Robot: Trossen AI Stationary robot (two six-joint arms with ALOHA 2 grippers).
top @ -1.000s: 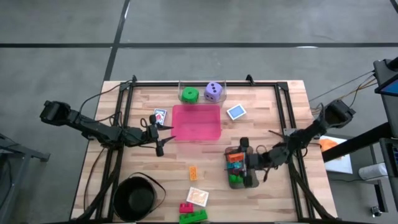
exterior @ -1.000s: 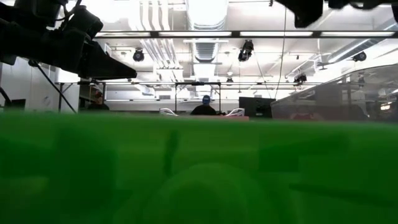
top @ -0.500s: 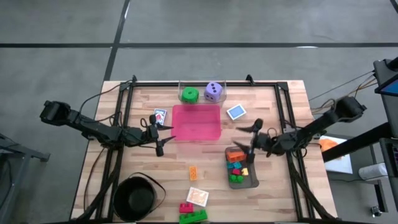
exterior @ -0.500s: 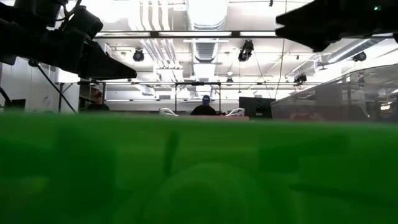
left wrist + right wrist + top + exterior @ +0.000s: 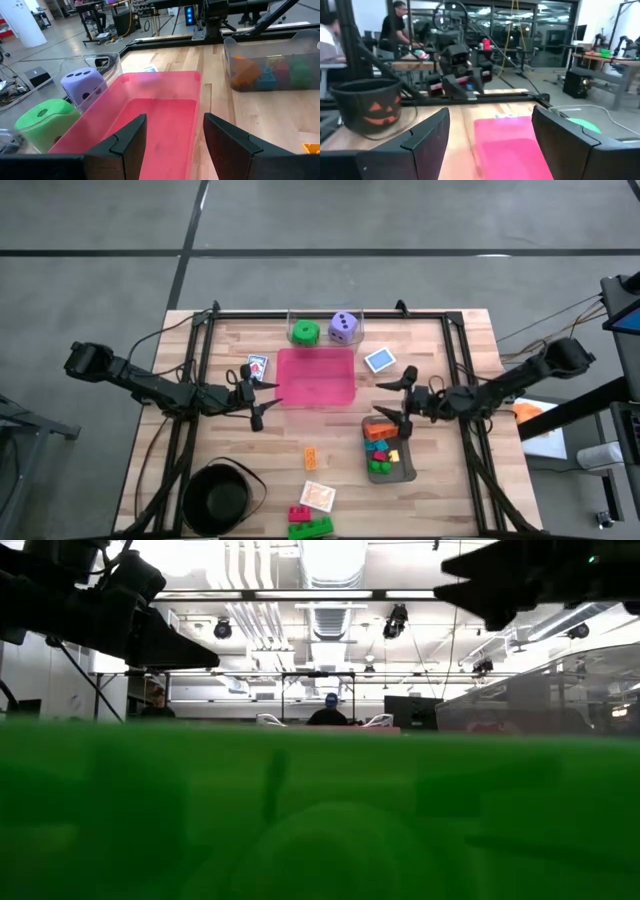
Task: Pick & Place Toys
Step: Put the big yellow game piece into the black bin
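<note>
My left gripper (image 5: 258, 395) hovers open and holds nothing, beside the near left corner of the pink tray (image 5: 316, 376). My right gripper (image 5: 404, 397) is open with nothing in it too, just beyond the grey tray (image 5: 406, 470) that holds several coloured bricks (image 5: 380, 446). A green die (image 5: 305, 332) and a purple die (image 5: 343, 327) sit in a clear tray at the far edge. On the wood lie a blue card (image 5: 379, 360), a second card (image 5: 257, 366), an orange brick (image 5: 311, 457), an orange card (image 5: 317, 496), and red and green bricks (image 5: 305, 522).
A black round bowl (image 5: 222, 498) stands near the front left. Black rails (image 5: 196, 380) run along the table's left and right sides. In the low view a green blur (image 5: 320, 820) fills the lower half. People stand in the room beyond the table.
My right gripper has drawn back from over the grey tray of bricks toward the table's far edge and stayed about level. The bricks in the tray, covered by it before, now show. My left arm has kept still.
</note>
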